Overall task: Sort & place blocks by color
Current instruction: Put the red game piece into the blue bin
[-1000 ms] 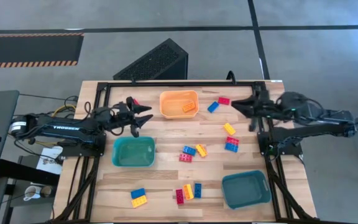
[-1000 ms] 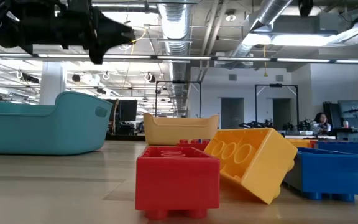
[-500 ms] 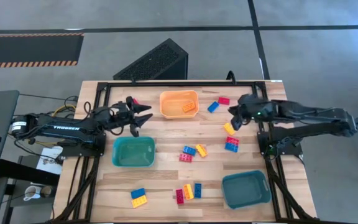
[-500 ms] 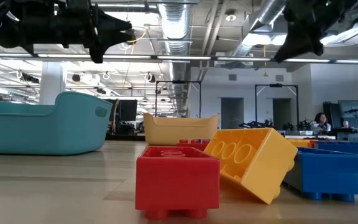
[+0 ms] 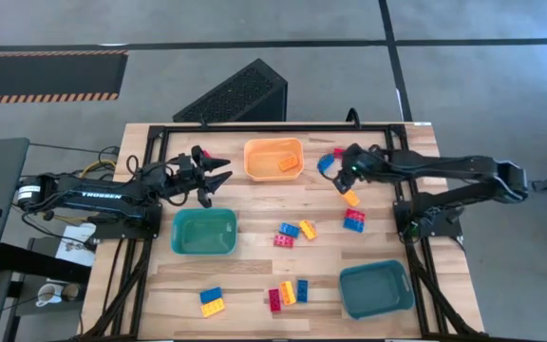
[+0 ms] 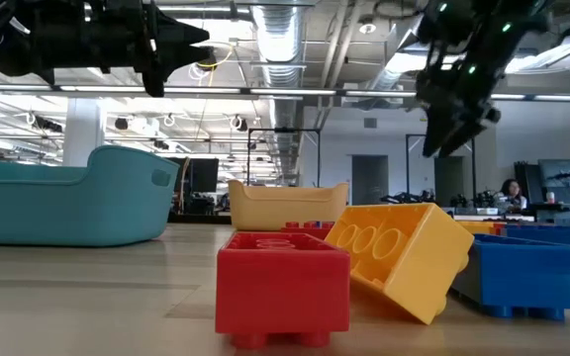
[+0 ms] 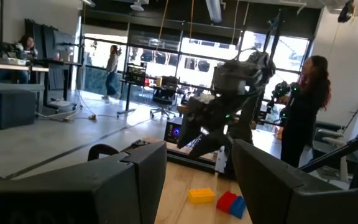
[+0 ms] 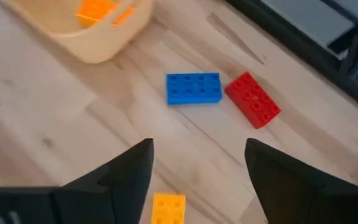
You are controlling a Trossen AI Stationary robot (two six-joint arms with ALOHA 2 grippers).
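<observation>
I have the right gripper [image 5: 343,174] hanging in the upper right of the high view, just right of the orange rectangular plastic bin [image 5: 260,146], its dark fingers [image 8: 120,177] spread apart with nothing between them. Through its wrist camera I see a blue studded plastic brick [image 8: 194,88] and a red studded plastic brick [image 8: 252,99] lying side by side, almost touching, on the pale wooden table [image 8: 55,118], with a yellow studded brick [image 8: 168,208] showing low in the frame between the fingers. The other small toy bricks sit scattered: a mixed cluster at centre [image 5: 294,231], a red and blue pair at right [image 5: 354,220], more along the bottom edge [image 5: 288,293] and a blue and yellow pair at lower left [image 5: 212,301]; one orange piece [image 5: 288,163] already lies in the orange bin. I judge these bricks light, rigid and hollow (hard plastic, so no risk of crushing), but smooth-walled and likely to skate on the wood if nudged off-centre. I would close across the two long flat sides, below the studs, square to the brick. The left gripper [image 5: 218,177] waits at upper left, above the teal rectangular plastic bin [image 5: 204,214], its fingers [image 7: 132,186] parted and holding nothing. A second teal bin [image 5: 376,291] stands at lower right.
</observation>
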